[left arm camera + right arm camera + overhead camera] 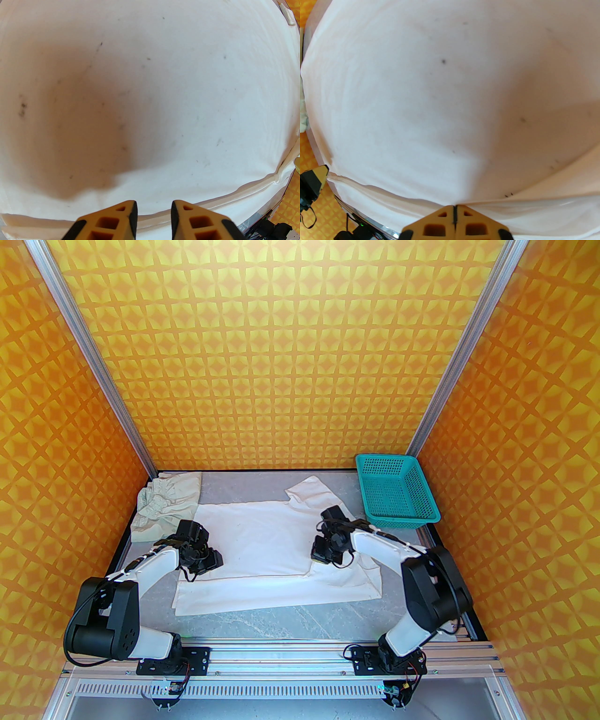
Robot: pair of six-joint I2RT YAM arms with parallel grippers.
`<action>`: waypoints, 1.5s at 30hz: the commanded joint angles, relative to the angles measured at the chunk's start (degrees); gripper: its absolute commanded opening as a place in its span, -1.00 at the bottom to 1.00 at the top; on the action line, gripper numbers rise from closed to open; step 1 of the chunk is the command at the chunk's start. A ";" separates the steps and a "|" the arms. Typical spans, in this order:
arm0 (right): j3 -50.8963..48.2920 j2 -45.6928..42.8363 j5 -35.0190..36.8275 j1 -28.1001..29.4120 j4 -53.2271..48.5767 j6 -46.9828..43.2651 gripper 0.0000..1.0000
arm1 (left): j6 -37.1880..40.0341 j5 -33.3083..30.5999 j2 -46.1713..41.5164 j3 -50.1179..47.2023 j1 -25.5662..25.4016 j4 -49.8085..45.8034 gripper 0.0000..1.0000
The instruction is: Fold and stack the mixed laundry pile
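The large white short-sleeved cloth shirt [262,540] lay spread flat in the middle of the grey marbled table [300,619]. The left gripper [154,208] stood over its left part, jaws apart, with the fabric just under the tips. The right gripper [454,207] was at the right part, jaws pressed together on a fold where the creases met. The crumpled beige-cream cloth piece [168,505] lay in the far left corner, just beside the shirt. The teal plastic mesh basket [379,458] stood far right.
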 commanded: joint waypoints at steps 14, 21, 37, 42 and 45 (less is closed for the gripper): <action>11.97 2.88 5.78 1.57 -9.03 -7.00 -0.08 | 0.52 -0.67 -2.22 1.62 0.05 -1.97 -0.40; 6.36 -7.78 7.49 -1.07 -11.61 -7.02 -0.05 | 1.51 -0.47 -5.79 2.30 -0.50 -4.99 -0.41; -0.12 -1.42 1.90 -5.78 3.42 -3.62 -0.37 | 0.42 1.12 -7.22 0.35 -6.57 -3.83 -0.48; 5.33 5.79 1.76 -5.82 7.03 -4.14 -0.40 | 0.58 1.06 -6.63 0.90 -6.64 -3.20 -0.48; 6.57 7.39 1.29 -5.90 7.43 -4.17 -0.40 | 0.54 1.12 -6.63 1.02 -6.58 -3.07 -0.47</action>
